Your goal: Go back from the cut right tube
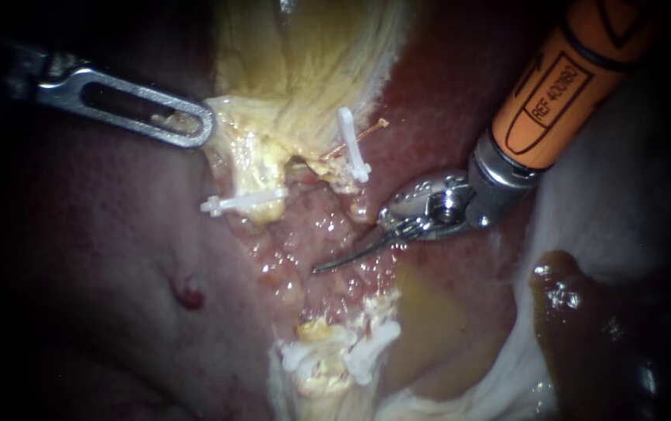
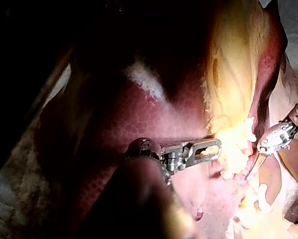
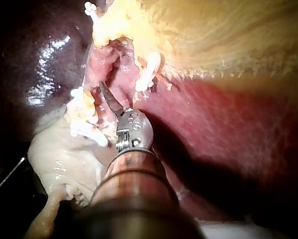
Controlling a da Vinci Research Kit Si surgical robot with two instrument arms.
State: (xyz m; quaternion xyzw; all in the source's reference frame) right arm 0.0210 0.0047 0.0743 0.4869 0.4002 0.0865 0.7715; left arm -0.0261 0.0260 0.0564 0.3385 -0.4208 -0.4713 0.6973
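- A pale, rough cloth (image 2: pixel 9 199) lies in shadow at the margin of the left wrist view.
- A grey-blue drape (image 2: pixel 295 17) shows beyond the lit area.
- White tissue (image 1: pixel 623 187) lies in the endoscope view.
- Bright light falls mid-scene; the surroundings are dark.

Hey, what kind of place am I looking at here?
Likely a surgical practice bench, seen close up: dark red liver, small white plastic clips on cut pale yellow tissue, and a slender metal left instrument and orange-sleeved right instrument.
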